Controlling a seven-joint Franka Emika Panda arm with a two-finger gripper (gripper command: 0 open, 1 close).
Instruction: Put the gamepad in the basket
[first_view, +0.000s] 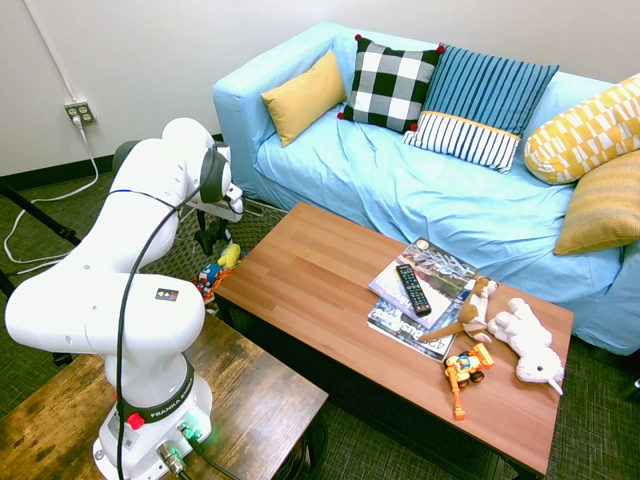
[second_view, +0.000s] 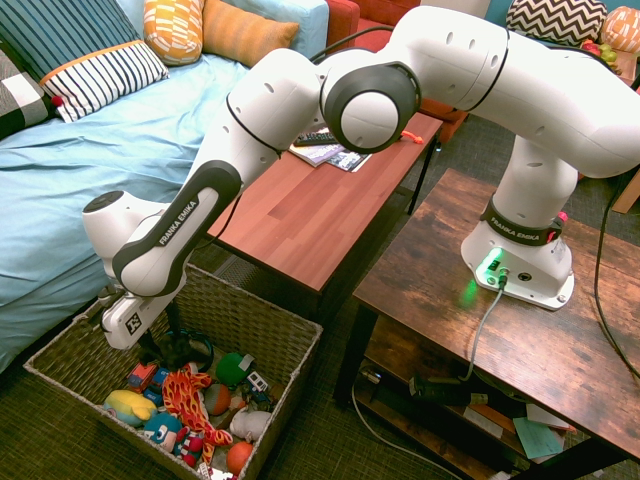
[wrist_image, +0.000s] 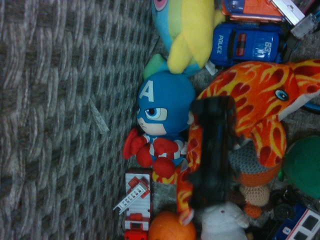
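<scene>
Reaching down from the arm's white wrist, the gripper (second_view: 168, 338) hangs inside the basket (second_view: 262, 318), low over the heap of toys; we cannot tell from either outside view how wide the pincer stands, since it shows only as a small dark form against dark things. Just beside it we see a black, curved, glossy shape that we take for the gamepad (second_view: 193, 350), within the basket's walls and above the toys; whether the pincer grips it or merely touches it we cannot tell. In the wrist view the gamepad (wrist_image: 212, 150) is a blurred, long black mass lying across a soft flame-print plush (wrist_image: 250, 95) of orange and red. Around it we find a round-headed blue plush figure (wrist_image: 162, 107) with a white letter A, a yellow and blue plush (wrist_image: 187, 30), a hard blue police car (wrist_image: 247, 42), a small red and white fire truck (wrist_image: 136, 200), a smooth orange ball (wrist_image: 170, 227) and a green ball (second_view: 232, 368). The basket is rectangular, of coarse grey-brown weave with slanted sides, and stands on the carpet beside the sofa (first_view: 400, 190), draped in smooth light-blue cloth, at the end of the long coffee table (second_view: 300, 210) of reddish wood grain. On that table, well apart from the basket, lie glossy magazines (first_view: 440, 265) with a slim black remote (first_view: 412, 288) on top.
</scene>
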